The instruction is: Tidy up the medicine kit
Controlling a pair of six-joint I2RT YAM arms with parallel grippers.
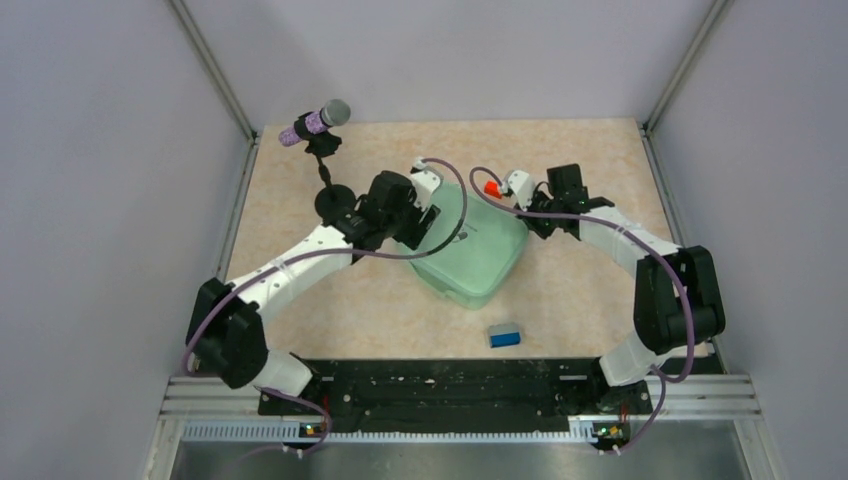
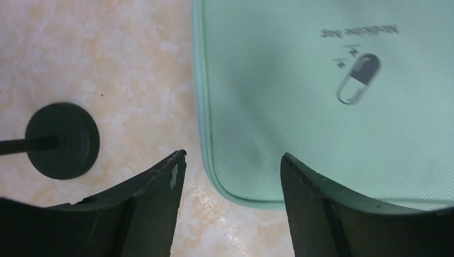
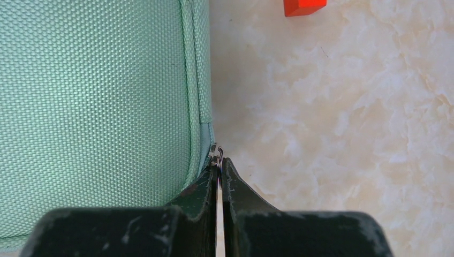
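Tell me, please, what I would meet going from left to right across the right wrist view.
medicine kit → zipper pull at the kit's edge, pinched in the shut right gripper → orange-red block at the top edge

I'm reading one print only, on the medicine kit [image 2: 278,118] lid in my left wrist view: a two-tone pill icon [image 2: 357,79] with plus signs [image 2: 345,57], and a text line [image 2: 360,31] showing upside down (blurry, seemingly starting "Medicine").
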